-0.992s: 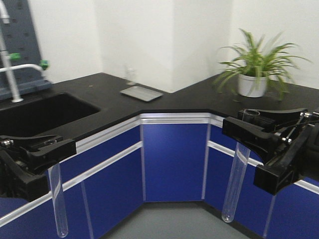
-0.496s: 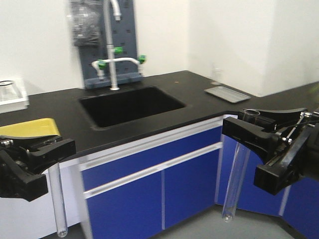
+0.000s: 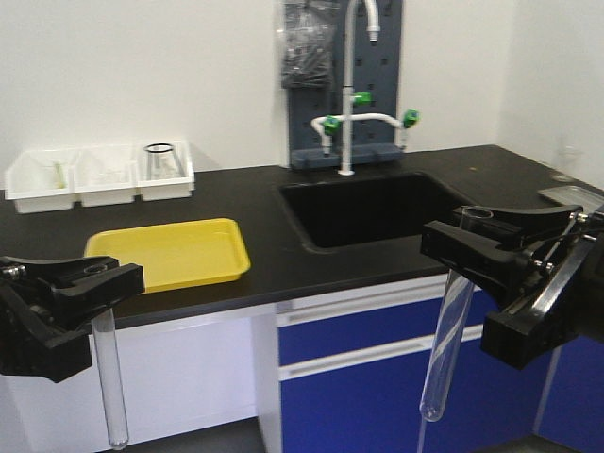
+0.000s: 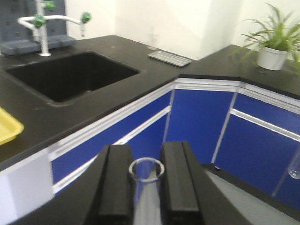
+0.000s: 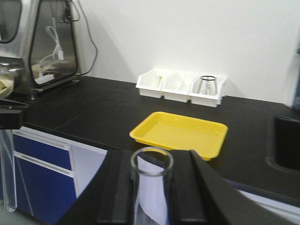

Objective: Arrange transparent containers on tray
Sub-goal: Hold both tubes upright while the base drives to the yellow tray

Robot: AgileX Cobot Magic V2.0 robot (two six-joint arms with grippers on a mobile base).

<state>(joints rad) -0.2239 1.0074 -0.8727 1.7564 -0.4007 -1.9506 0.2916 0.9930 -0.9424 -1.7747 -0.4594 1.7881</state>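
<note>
Two tubes, one per arm, both off the counter (image 3: 264,203) and neither on the tray (image 3: 170,253) yet. The left gripper (image 3: 90,274) is clamped narrow on the left tube (image 3: 109,377) just under its rim. That tube hangs close to upright, its round bottom well below the counter edge, in front of the cabinet. The right gripper (image 3: 477,226) is clamped the same way on the right tube (image 3: 445,349), which leans a little, bottom swung toward the left. Wrist views show each open rim seated between the jaws.

The tray is empty. It sits on the counter between the white bins (image 3: 99,175) at the back and the front edge, to the left of the sink (image 3: 368,208), long side running left-right.

Key relation: the tray lies straight ahead of the left gripper, slightly right of it and higher than the tube bottoms. The right gripper is in front of the sink, so the tray is well off to its left. The left arm is nearer and likely goes first. Each tube's long axis is vertical and the tray is shallow, so the tube probably needs raising over the counter edge and tipping toward flat, along the tray's long side. Risk is the bottom knocking the counter edge.
</note>
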